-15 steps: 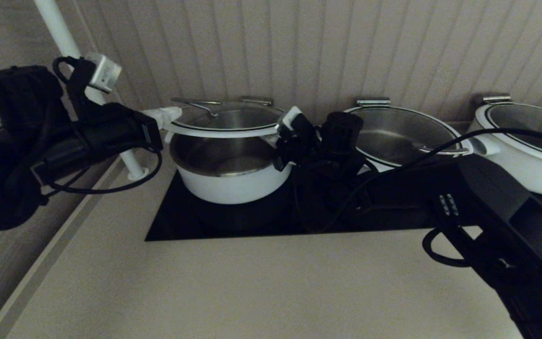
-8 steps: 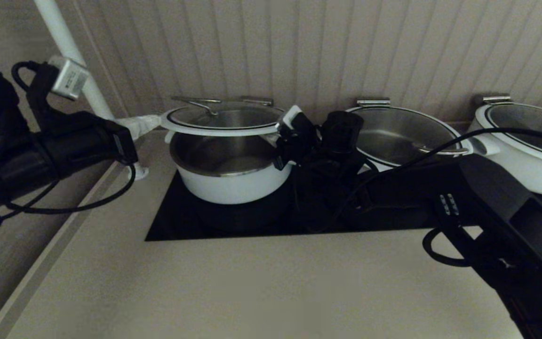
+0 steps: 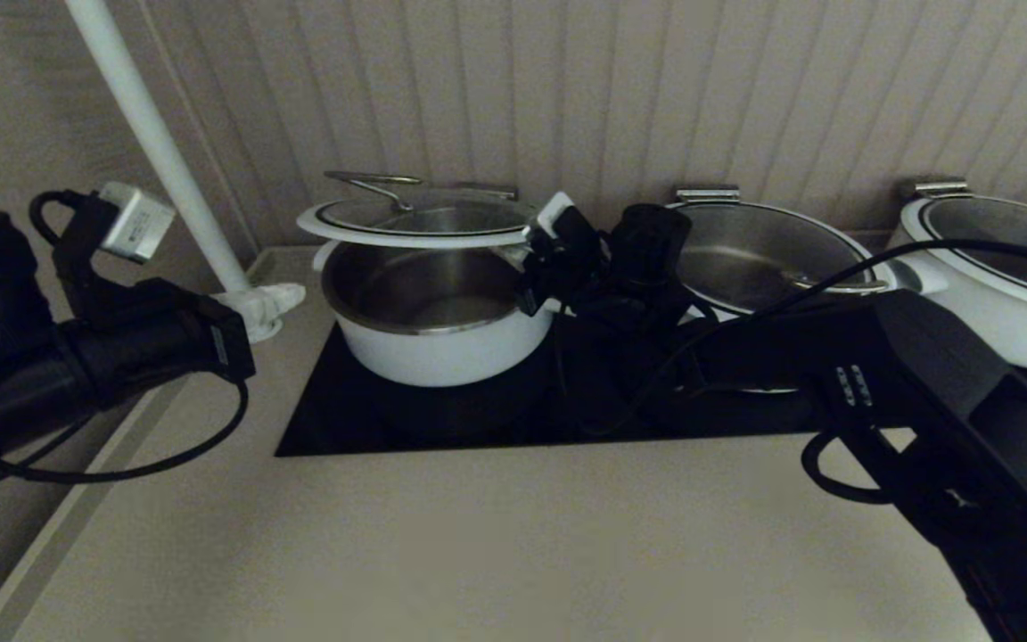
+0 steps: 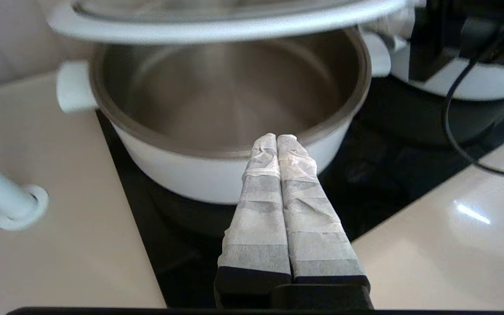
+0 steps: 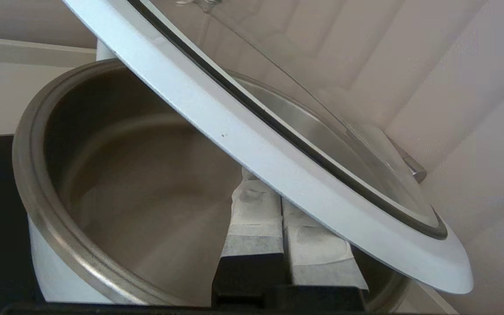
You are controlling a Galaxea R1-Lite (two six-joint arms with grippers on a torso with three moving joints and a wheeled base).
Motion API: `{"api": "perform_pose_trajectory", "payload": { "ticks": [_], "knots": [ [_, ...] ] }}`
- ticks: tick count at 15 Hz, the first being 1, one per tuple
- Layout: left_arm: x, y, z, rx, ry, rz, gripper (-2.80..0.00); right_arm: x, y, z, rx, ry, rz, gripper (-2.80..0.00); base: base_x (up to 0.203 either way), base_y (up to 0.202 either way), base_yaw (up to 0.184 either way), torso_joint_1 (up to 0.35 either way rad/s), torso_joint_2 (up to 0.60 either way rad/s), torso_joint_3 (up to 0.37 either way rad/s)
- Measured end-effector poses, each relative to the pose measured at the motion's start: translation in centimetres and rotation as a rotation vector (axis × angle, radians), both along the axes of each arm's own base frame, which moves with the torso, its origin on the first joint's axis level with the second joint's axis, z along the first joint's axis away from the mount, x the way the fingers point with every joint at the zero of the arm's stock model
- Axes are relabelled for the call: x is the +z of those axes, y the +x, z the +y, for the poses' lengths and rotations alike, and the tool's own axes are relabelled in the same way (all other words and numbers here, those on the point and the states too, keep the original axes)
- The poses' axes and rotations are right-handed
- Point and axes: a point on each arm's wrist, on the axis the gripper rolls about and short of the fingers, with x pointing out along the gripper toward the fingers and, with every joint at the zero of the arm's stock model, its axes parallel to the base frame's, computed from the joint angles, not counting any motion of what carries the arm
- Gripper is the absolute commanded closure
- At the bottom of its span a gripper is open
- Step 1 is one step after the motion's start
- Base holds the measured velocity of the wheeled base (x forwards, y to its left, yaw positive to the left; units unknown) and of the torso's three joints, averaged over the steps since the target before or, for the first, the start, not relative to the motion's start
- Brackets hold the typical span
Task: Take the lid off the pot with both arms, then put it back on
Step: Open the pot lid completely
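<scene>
The white pot (image 3: 438,343) with a steel interior stands on the black cooktop (image 3: 344,419). The glass lid (image 3: 415,223) with a white rim and steel loop handle hovers above it, tilted. My right gripper (image 3: 524,257) is shut and sits under the lid's right edge. In the right wrist view the lid's rim (image 5: 256,144) lies across the closed fingers (image 5: 252,210) over the pot (image 5: 116,188). My left gripper (image 3: 277,299) is shut and empty, to the left of the pot and apart from the lid. In the left wrist view, it (image 4: 277,139) points at the pot's wall (image 4: 182,170) below the lid (image 4: 217,28).
Two wider white pots (image 3: 763,259) (image 3: 995,285) with glass lids stand to the right on the cooktop. A white pole (image 3: 157,152) rises from a base (image 3: 255,312) beside my left gripper. A panelled wall is close behind. Pale countertop (image 3: 496,544) lies in front.
My left gripper has pulled away from the lid's left edge, moving left and down. The lid stays up on my right gripper and its left side sits slightly higher.
</scene>
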Motion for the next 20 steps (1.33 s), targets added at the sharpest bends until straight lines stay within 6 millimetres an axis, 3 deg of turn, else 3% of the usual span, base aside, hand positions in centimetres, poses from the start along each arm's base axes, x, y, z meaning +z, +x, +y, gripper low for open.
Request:
{"api": "perform_pose_trajectory", "payload": {
  "ticks": [6, 20],
  "knots": [
    [-1.0, 2.5, -0.3, -0.002, -0.005, -0.063, 0.00, 0.2, 0.0, 0.0, 0.001, 0.003, -0.006, 0.00, 0.000, 0.000, 0.000, 0.000, 0.00, 0.000],
    [-1.1, 8.7, -1.0, -0.004, -0.012, -0.104, 0.00, 0.6, -0.1, 0.0, 0.002, 0.009, -0.015, 0.00, 0.000, 0.000, 0.000, 0.000, 0.00, 0.000]
  ]
}}
